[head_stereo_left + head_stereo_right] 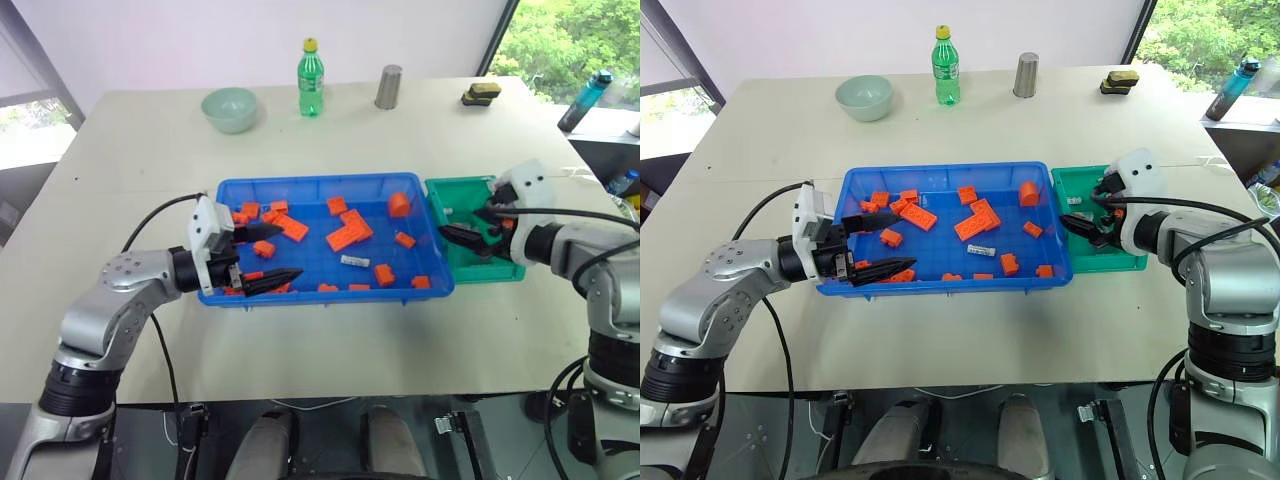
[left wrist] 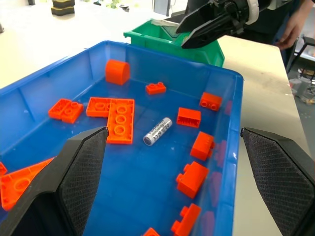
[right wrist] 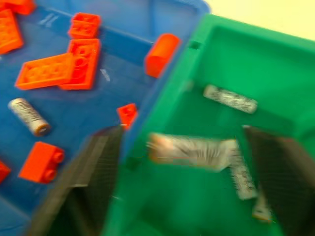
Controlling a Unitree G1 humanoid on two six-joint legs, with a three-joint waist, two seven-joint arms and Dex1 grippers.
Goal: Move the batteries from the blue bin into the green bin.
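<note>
Plastic blue bin [image 1: 228, 190] holds one silver cylindrical battery [image 1: 354, 261]; both grippers spread

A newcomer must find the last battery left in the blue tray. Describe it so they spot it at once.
Start at the wide blue tray in the middle of the table, with the small green box against one end. Look in the half of the tray nearer that box, toward the front rim. There lies one battery: a small silver cylinder on its side, the only thing among the orange bricks that is not orange.

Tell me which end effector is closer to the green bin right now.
Right. The right end effector hovers over the green bin; the left end effector is at the far end of the blue bin.
</note>
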